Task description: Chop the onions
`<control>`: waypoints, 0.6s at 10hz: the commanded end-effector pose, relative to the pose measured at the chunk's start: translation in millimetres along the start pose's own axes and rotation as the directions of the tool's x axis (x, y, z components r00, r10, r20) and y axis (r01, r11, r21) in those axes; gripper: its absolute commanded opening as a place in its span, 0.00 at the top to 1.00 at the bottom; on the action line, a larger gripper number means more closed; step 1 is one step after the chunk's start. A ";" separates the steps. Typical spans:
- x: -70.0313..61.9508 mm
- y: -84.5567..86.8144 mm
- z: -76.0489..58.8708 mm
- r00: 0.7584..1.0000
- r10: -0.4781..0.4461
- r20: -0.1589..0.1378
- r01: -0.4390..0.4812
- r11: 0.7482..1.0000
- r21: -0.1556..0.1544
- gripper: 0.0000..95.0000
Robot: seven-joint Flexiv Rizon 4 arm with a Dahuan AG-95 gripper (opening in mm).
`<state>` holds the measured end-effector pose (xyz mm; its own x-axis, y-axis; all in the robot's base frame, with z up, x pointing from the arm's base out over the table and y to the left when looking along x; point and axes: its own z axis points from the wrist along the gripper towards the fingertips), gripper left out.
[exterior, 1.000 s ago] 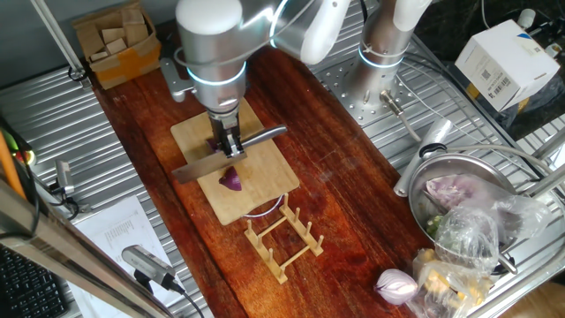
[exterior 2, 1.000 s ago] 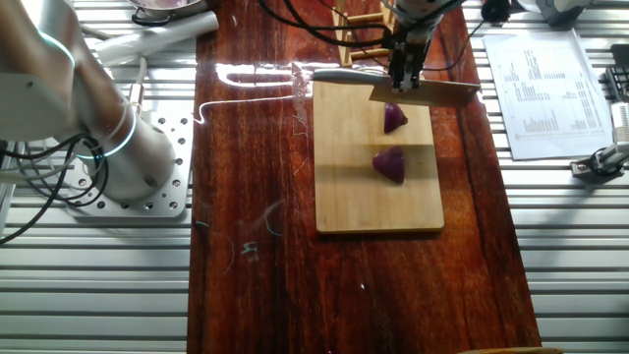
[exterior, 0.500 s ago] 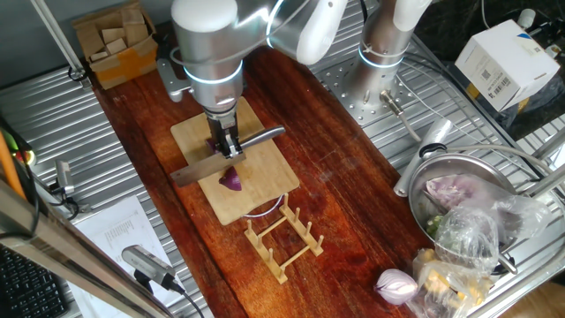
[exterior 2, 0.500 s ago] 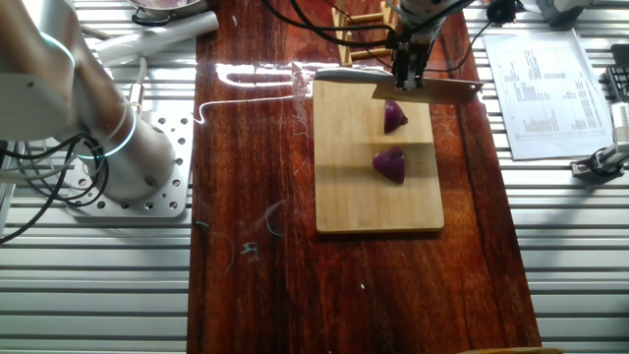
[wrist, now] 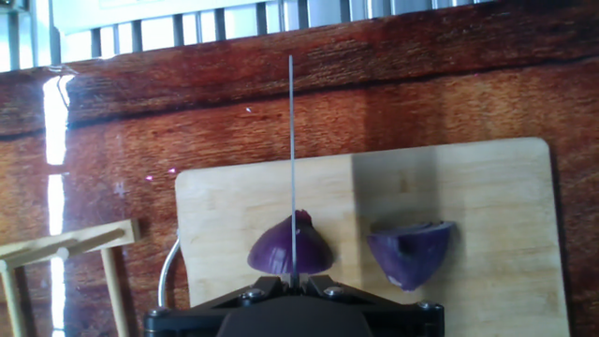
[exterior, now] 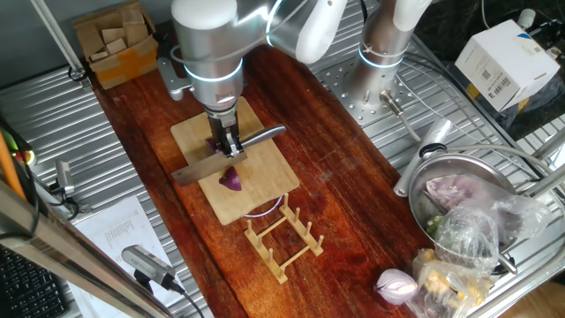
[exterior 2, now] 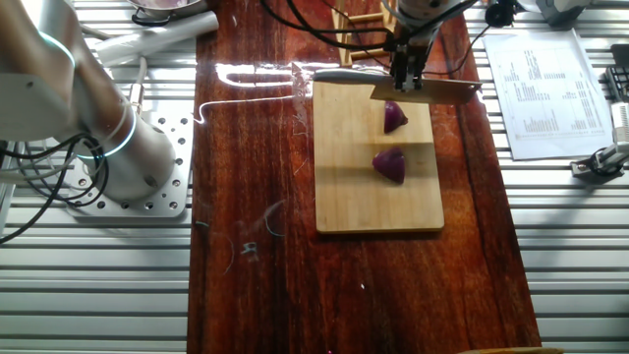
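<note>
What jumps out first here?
The gripper holds a cleaver edge-down over one purple onion wedge on the cutting board; the hand view shows the blade lined up across its middle. A second wedge lies beside it, untouched.

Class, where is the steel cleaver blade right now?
In the hand view, the steel cleaver blade stands edge-on over the left purple onion wedge on the bamboo board.

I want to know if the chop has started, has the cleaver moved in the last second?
No. The cleaver, held by the tool, sits at the same spot over the cutting board's far edge, above the farther onion wedge.
</note>
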<state>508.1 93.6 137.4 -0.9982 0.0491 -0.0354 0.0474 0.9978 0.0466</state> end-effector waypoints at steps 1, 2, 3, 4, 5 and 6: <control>-0.8 5.3 2.9 1.000 -0.007 0.000 0.007 1.000 -0.001 1.00; -2.6 7.1 4.7 1.000 -0.010 0.001 0.010 1.000 -0.001 1.00; -5.4 7.7 5.8 1.000 -0.008 -0.002 0.008 1.000 -0.002 1.00; -6.0 7.4 6.9 1.000 -0.005 -0.002 0.005 1.000 -0.001 1.00; -6.9 5.2 13.9 1.000 -0.003 0.001 0.003 1.000 -0.002 1.00; -7.2 4.7 16.2 1.000 -0.004 0.001 0.004 1.000 -0.001 1.00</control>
<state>516.5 97.7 118.7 -0.9984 0.0434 -0.0375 0.0417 0.9981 0.0463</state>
